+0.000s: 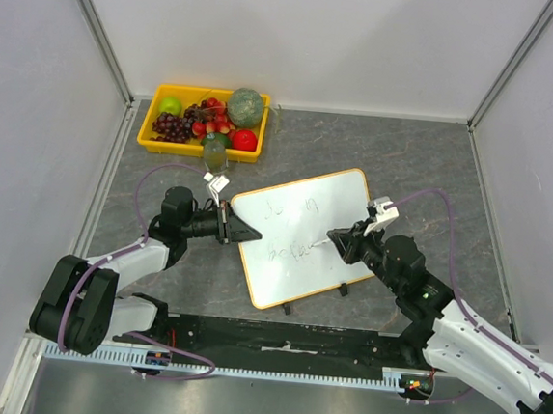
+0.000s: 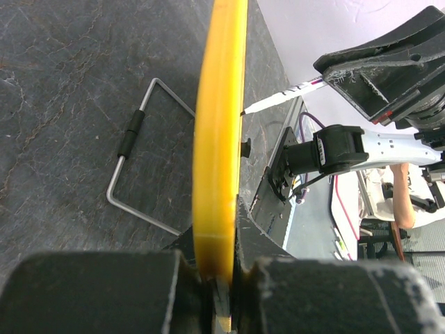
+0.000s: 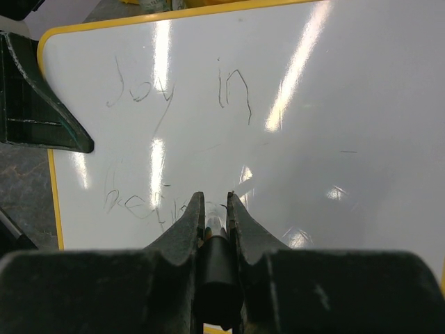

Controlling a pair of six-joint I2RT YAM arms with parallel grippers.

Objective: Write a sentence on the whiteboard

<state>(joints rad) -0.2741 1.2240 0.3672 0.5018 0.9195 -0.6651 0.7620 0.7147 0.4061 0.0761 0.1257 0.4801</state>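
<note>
Whiteboard (image 1: 330, 207), flat white with orange-yellow frame: left gripper (image 1: 247, 232) clamped on its left edge. Right gripper (image 1: 336, 239) pinches thin white marker (image 2: 281, 98), tip at second line of dark handwritten sentence (image 3: 177, 97).

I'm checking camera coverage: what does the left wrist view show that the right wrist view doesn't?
Left wrist only: a wire loop beside the whiteboard, whose yellow frame appears edge-on. Right wrist only: the sentence on the white face, roughly "Joy in" above a fainter line. Both: the whiteboard, the left gripper clamped on its frame, and the marker in the right gripper.
</note>
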